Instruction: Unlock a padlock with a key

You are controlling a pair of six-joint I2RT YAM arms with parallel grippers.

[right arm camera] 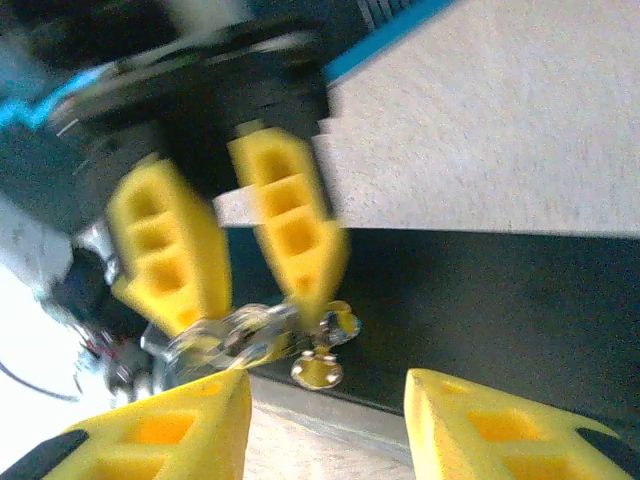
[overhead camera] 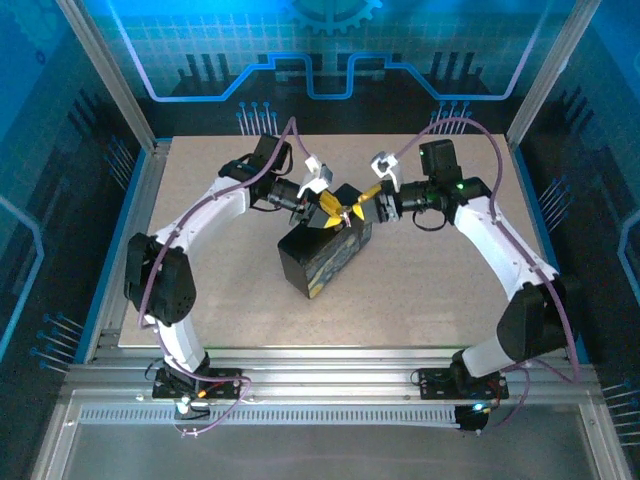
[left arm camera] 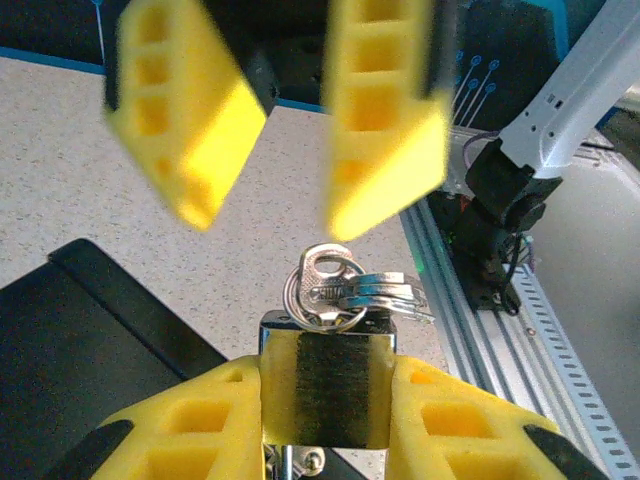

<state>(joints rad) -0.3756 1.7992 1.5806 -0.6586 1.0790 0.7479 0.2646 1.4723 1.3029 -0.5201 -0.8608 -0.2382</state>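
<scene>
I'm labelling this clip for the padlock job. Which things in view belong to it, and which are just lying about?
Part of the job:
- padlock, clamped in the left gripper
- keys on a ring, at the padlock's far end
- right gripper, open, facing them

Just there:
- dark tin box
- table that it stands on

Overhead; opposed wrist close-ups on padlock (left arm camera: 325, 385)
</scene>
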